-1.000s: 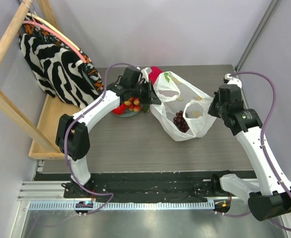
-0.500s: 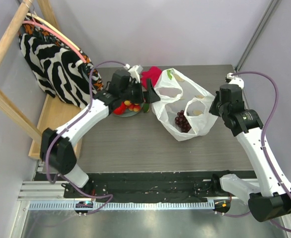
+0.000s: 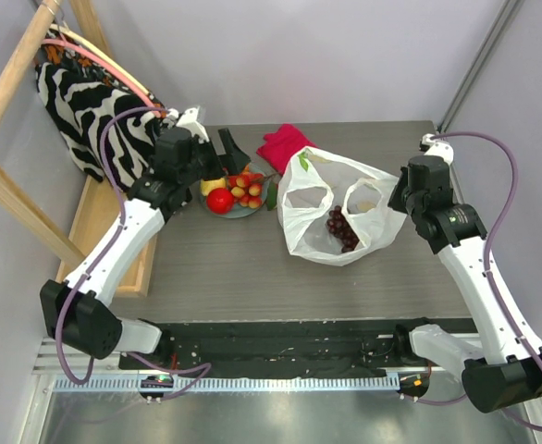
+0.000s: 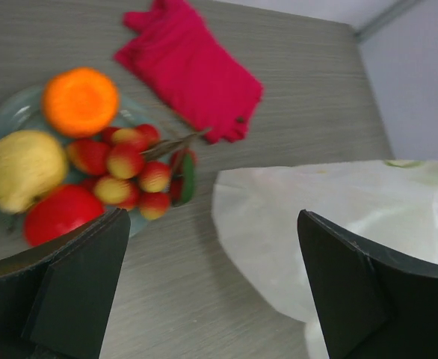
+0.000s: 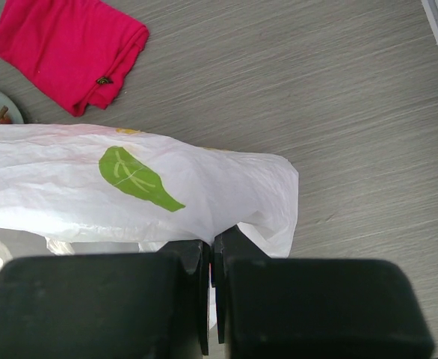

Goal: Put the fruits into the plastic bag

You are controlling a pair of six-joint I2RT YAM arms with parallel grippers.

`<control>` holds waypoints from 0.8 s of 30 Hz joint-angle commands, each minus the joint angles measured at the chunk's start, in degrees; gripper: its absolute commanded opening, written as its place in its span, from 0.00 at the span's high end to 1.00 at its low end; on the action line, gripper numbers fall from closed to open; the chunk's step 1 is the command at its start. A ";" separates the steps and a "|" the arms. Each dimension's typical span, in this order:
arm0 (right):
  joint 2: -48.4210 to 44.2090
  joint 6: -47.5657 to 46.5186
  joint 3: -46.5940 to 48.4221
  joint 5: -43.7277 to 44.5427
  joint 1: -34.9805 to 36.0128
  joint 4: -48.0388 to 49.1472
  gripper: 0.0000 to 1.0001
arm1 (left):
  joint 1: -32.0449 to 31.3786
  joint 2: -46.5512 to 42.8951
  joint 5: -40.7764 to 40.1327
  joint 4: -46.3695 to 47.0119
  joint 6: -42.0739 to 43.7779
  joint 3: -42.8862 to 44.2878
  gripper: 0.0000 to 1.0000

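Note:
The white plastic bag (image 3: pixel 319 242) lies at mid-table with the dark grape bunch (image 3: pixel 338 228) inside it. My right gripper (image 3: pixel 401 201) is shut on the bag's right edge (image 5: pixel 256 194); in the right wrist view the gripper (image 5: pixel 212 243) pinches the film. A grey-green plate (image 3: pixel 240 213) left of the bag holds a red apple (image 3: pixel 220 200), a yellow fruit (image 3: pixel 208 186) and a red-yellow cluster (image 3: pixel 248 186). The left wrist view also shows the orange (image 4: pixel 81 101) on the plate (image 4: pixel 10 112). My left gripper (image 3: pixel 218 155) hovers above the plate's far side, open (image 4: pixel 213 224) and holding nothing.
A crimson cloth (image 3: pixel 285 143) lies behind the bag. A zebra-striped fabric bag (image 3: pixel 91 116) hangs on a wooden rack (image 3: pixel 12 199) along the left table edge. Walls close in at the back and right.
My left gripper has opened, let go of the bag's left side and swung back left over the plate. The bag's left side has slumped. The right gripper has not moved.

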 commanded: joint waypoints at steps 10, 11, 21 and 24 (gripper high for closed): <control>0.81 -0.49 0.03 0.46 -0.07 4.69 0.99 | 4.01 6.74 -11.44 -10.88 7.92 2.97 0.11; 1.07 -0.66 0.12 0.20 -0.07 4.69 0.99 | 3.48 7.88 -11.61 -11.05 8.98 4.11 0.12; 2.57 -0.40 1.79 -0.68 -0.07 5.22 0.99 | -1.01 27.75 -14.69 -18.34 16.90 20.90 0.26; 3.18 -0.23 2.32 -0.77 -0.07 5.22 0.99 | -1.01 31.70 -14.68 -19.57 17.17 24.06 0.30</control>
